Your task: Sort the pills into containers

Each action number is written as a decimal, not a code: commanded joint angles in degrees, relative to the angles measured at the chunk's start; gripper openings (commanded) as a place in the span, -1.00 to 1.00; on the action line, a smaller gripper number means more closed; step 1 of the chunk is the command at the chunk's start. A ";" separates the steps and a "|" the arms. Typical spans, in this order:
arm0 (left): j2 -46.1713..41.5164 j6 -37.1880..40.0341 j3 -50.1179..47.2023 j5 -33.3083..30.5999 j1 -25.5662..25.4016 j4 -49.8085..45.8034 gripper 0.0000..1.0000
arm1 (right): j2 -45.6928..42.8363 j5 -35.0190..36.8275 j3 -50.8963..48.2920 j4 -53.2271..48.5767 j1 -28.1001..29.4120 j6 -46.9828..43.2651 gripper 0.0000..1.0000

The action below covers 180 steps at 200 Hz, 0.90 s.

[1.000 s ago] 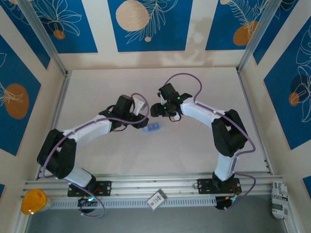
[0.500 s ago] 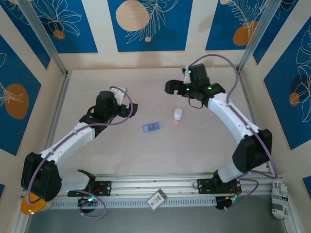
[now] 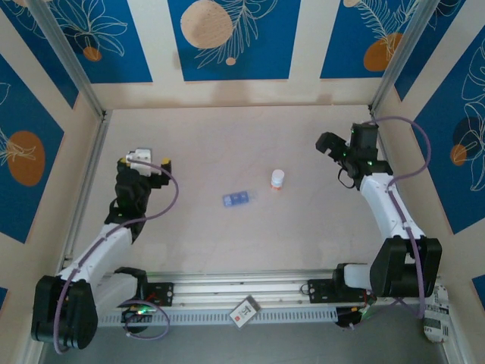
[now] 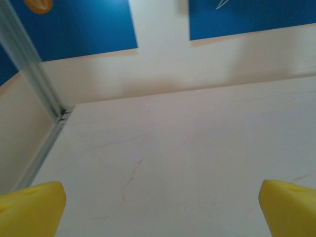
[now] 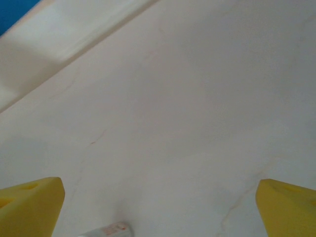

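Observation:
The translucent blue pill box, the containers, lies flat near the middle of the table. No pills can be made out. My left gripper is out at the left, well away from the box, and stands open. In the left wrist view its yellow fingertips sit far apart over bare table. My right gripper is out at the right, also open, with wide yellow fingertips and nothing between them.
A small orange bottle with a white cap stands just right of the box; its cap peeks in at the bottom of the right wrist view. Walls and metal posts ring the table. An aluminium rail runs along the near edge.
Both arms have pulled back from the centre, left arm to the left, right arm to the right. Both grippers opened wide. The bottle, partly hidden a second ago, now stands free beside the box.

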 commanded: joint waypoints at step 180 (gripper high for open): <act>18.35 3.35 -8.29 4.10 2.53 20.37 1.00 | 4.98 15.31 -26.31 39.01 5.94 -14.99 0.98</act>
